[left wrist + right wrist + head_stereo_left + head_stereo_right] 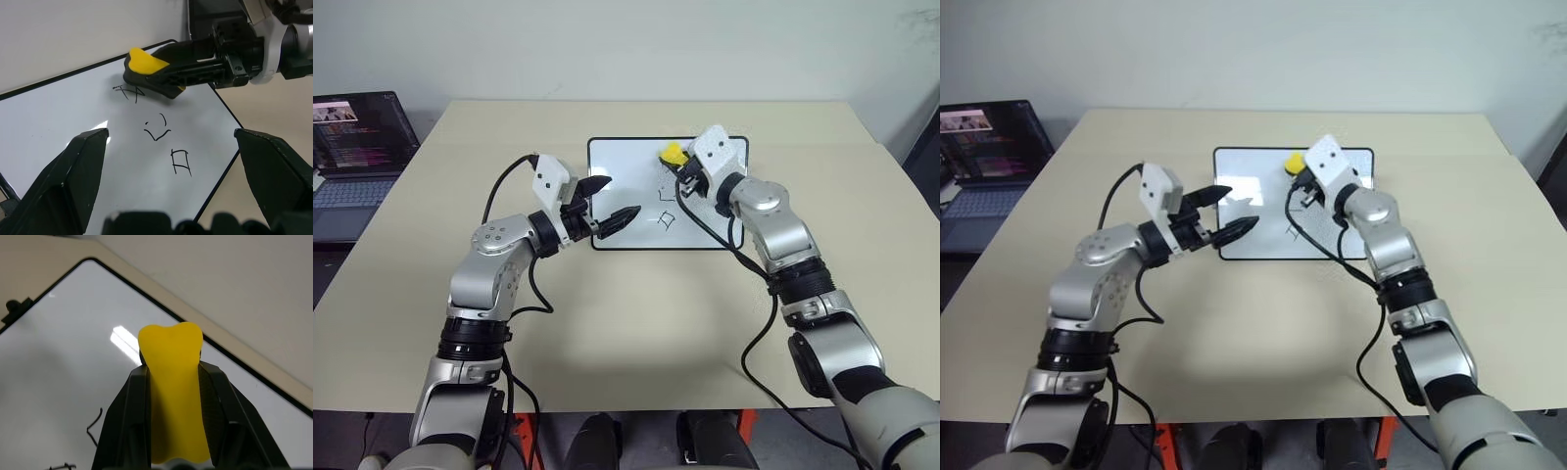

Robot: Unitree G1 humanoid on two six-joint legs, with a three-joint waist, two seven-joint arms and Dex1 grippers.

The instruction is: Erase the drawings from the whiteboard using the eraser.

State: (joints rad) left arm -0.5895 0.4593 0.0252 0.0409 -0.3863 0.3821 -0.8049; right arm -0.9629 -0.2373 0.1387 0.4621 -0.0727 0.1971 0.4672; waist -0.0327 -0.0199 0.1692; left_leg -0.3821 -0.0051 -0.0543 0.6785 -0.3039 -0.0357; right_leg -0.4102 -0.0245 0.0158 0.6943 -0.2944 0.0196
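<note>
Flat on a matte beige table (pixel 607 323), well toward its far edge: the whiteboard (pixel 626 211), glossy white, thin black frame, rounded corners, glare streaks on its surface. Pinched between the two black fingers of the right gripper (pixel 172 382), clamped tight: the eraser (pixel 173 391), smooth bright yellow, rounded and waisted, dark underside (seen from the left wrist), poised at the board's far part just beside the topmost sketch. Remaining in a column on the board: the drawings (pixel 159 129), thin black marker lines, the top one partly masked by the eraser, shapes hard to read from the head views. Hovering at the board's near-left corner: the left gripper (pixel 612 206), fingers spread wide, holding nothing. Cut off at the left edge: an open laptop (pixel 357 157).
</note>
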